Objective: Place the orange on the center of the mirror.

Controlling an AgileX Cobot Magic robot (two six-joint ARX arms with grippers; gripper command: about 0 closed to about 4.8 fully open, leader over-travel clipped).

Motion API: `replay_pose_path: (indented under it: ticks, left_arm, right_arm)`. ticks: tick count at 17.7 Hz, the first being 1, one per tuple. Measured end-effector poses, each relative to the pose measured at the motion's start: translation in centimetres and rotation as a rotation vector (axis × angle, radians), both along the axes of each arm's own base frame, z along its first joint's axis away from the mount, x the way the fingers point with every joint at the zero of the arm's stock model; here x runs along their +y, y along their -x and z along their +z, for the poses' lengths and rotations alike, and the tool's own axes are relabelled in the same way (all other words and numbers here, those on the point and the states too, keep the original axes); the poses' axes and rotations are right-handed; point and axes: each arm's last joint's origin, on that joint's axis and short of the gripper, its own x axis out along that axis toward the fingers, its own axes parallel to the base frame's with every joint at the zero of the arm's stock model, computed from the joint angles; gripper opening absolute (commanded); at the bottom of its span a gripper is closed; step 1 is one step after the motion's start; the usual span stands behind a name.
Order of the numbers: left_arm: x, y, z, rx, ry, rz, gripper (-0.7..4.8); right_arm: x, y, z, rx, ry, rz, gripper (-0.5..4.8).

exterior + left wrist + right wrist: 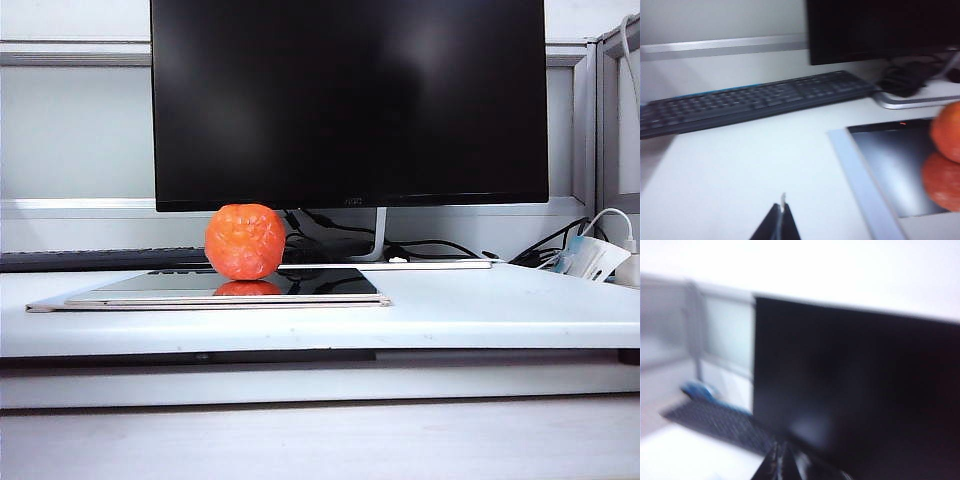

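Plainly, the orange (pixel 245 241) sits on the mirror (pixel 320 282), resting on its dark top near the slab's rear edge and about midway across its width; we see the fruit's reflection just beneath it in the glass. We find the mirror lying flat on the white table (pixel 480 315), close to the table's front edge, with its pale rim toward us; behind it stands the black monitor (pixel 350 100), and the black keyboard (pixel 100 259) runs along the table's rear left edge. We note a tangle of dark cables (pixel 440 247) at the monitor's foot and a white adapter (pixel 590 257) at the table's right rear corner.

Neither arm shows in the exterior view. Our left gripper (pixel 782 220) appears in the left wrist view as two dark fingers pressed together to a point, clenched on nothing, hanging above bare table beside the mirror's near corner and well apart from the orange (pixel 947 131), which shows at the view's margin on the mirror (pixel 890 165) with the keyboard (pixel 750 100) beyond. Our right gripper (pixel 781 465) is likewise clenched and empty in the blurred right wrist view, its fingers meeting in a narrow tip; it is raised and faces the monitor (pixel 855 390), with the keyboard (pixel 720 422) dimly visible below.
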Motion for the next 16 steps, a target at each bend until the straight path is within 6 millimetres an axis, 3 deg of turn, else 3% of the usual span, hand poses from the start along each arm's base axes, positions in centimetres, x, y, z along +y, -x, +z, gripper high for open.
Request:
replay_pose_path:
  ticks: [4, 11, 13, 16]
  left_arm:
    - [0.4, 0.0, 0.0, 0.000, 0.000, 0.043, -0.05]
    - [1.2, -0.1, 0.0, 0.000, 0.000, 0.121, -0.05]
    - [1.2, -0.1, 0.0, 0.000, 0.000, 0.121, -0.05]
    - [1.2, -0.1, 0.0, 0.000, 0.000, 0.121, -0.05]
  right_arm:
    - [-2.7, 3.4, 0.7, -0.007, 0.043, -0.073, -0.02]
    - [-4.8, 6.4, -0.2, -0.040, 0.010, -0.162, -0.02]
    - [-5.3, 6.5, -1.6, -0.026, 0.020, -0.198, -0.02]
    - [-6.0, 6.7, -5.2, 0.031, 0.054, -0.250, -0.02]
